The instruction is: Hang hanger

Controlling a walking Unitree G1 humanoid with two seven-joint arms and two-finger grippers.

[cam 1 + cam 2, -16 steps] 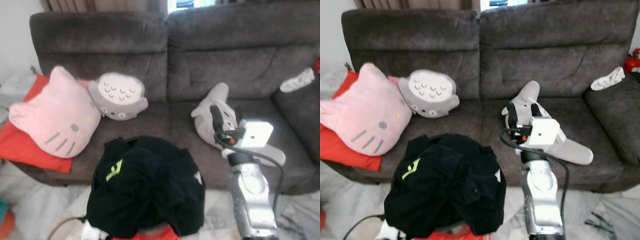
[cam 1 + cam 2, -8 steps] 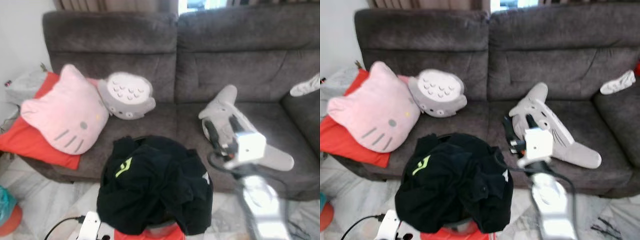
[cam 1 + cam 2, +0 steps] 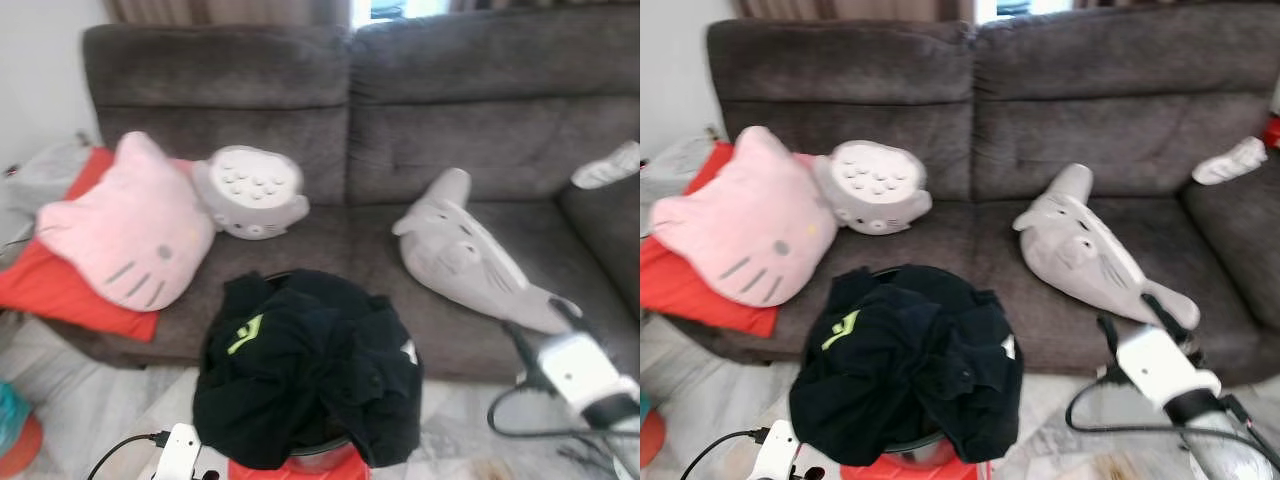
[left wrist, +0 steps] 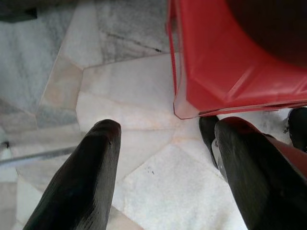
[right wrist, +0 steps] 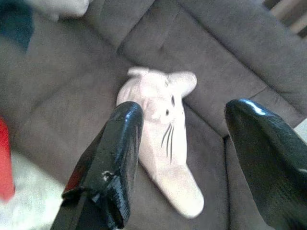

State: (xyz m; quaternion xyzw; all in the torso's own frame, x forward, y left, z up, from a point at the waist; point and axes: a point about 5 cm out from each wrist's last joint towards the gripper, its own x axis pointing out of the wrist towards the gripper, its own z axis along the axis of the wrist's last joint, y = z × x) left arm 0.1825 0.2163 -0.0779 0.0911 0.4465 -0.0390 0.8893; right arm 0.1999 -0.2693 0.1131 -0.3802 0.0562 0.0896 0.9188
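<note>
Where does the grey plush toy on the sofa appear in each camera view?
Left eye view: grey plush toy, on the right seat cushion.
Right eye view: right of centre.
Left wrist view: not in it.
Right wrist view: centre, between the fingers.
Shared landmark: the dark sofa.

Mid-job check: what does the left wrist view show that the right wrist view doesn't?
Left wrist view: pale marble floor and the corner of a red stool, framed by the open left claw.

Right wrist view: the grey sofa with a pale whiskered plush lying on its seat, framed by the open right claw.

Shared: two black fingers spread apart with nothing between them, and no hanger.
</note>
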